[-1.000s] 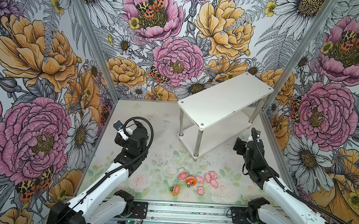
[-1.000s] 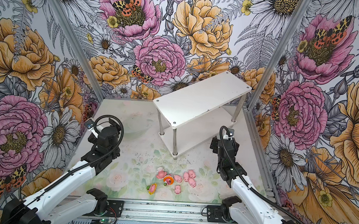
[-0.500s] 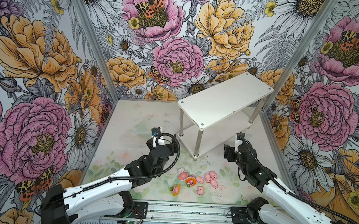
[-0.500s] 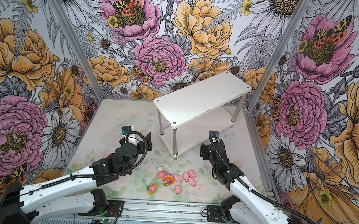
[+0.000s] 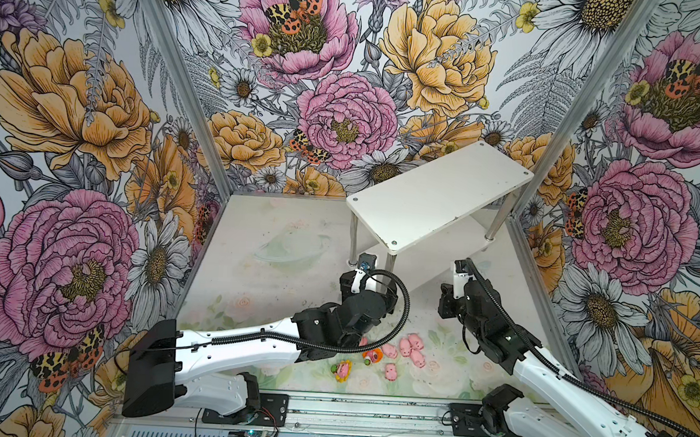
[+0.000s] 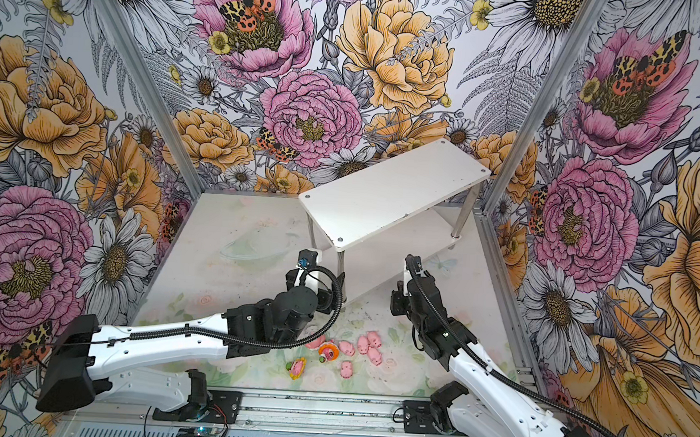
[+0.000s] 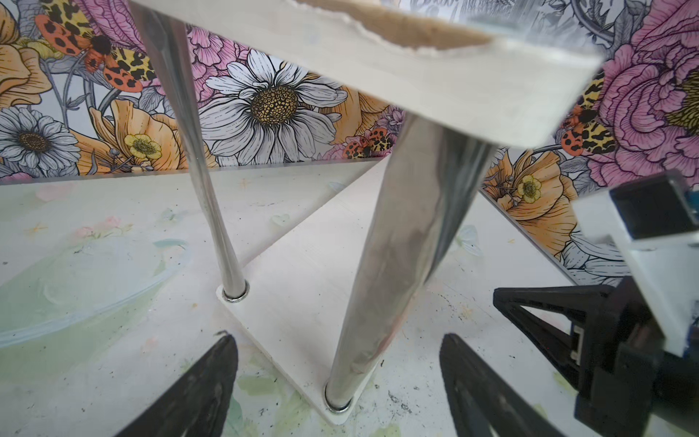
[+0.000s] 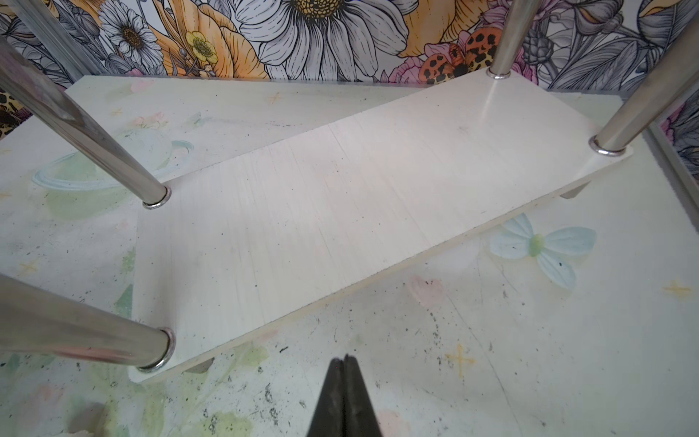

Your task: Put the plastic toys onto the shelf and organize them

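Several toys (image 5: 398, 351) lie bunched on the table (image 5: 274, 273) near its front edge, between the two arms. The shelf (image 5: 437, 200) stands behind them, far right. The left claw (image 7: 336, 340) gapes around the shelf's near leg (image 7: 397, 246). The right claw (image 8: 343, 359) is pinched closed, empty, facing the lower tier.

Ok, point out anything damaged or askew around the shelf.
The shelf stands at an angle to the back wall. Its top board is chipped: in the left wrist view the white coating is torn ragged, baring a brown core.
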### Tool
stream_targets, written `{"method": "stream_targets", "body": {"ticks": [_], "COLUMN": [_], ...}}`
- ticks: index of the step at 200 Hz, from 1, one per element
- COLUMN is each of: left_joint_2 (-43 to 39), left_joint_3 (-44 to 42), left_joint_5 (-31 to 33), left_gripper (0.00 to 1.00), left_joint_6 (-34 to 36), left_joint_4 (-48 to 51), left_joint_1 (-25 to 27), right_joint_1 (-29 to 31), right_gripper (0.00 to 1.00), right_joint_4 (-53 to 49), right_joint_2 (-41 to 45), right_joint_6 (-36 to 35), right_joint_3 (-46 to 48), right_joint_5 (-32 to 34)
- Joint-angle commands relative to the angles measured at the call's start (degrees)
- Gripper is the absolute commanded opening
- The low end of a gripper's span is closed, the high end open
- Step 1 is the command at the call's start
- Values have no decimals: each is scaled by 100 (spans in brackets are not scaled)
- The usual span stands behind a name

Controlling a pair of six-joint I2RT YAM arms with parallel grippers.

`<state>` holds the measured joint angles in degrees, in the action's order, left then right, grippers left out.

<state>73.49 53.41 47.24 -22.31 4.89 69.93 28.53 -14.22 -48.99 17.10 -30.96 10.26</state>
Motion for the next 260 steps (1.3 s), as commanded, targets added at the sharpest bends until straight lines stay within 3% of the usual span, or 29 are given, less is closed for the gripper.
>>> {"method": "stream_targets", "body": {"ticks": [1, 101, 144, 202, 237, 260], "left_joint_2": [191, 860, 1114, 1047, 939, 921], "left_joint_3": [269, 986, 1197, 1125, 1179, 1206], "left_joint_5": [-93, -31, -152, -1000, -1111, -1101], "left_gripper": [85, 93, 89, 57, 28, 21], "left_joint_6": [-19, 364, 28, -99, -116, -146], "left_joint_4": [-67, -27, 476, 324, 424, 439], "left_joint_1": [101, 160, -509, -1551, -2223, -2727], "right_joint_1": [29, 1, -12, -57, -109, -135], "right_gripper": [0, 0, 0, 0, 0, 0], "right_joint_4": [-27, -91, -85, -64, 124, 301], "right_joint_2": [145, -504, -629, -670, -855, -1059], "right_joint_6": [73, 277, 245, 179, 175, 261], "right_joint_3": [-211, -580, -845, -855, -780, -778], "right_joint_5": [-103, 473, 590, 790, 738, 506]}}
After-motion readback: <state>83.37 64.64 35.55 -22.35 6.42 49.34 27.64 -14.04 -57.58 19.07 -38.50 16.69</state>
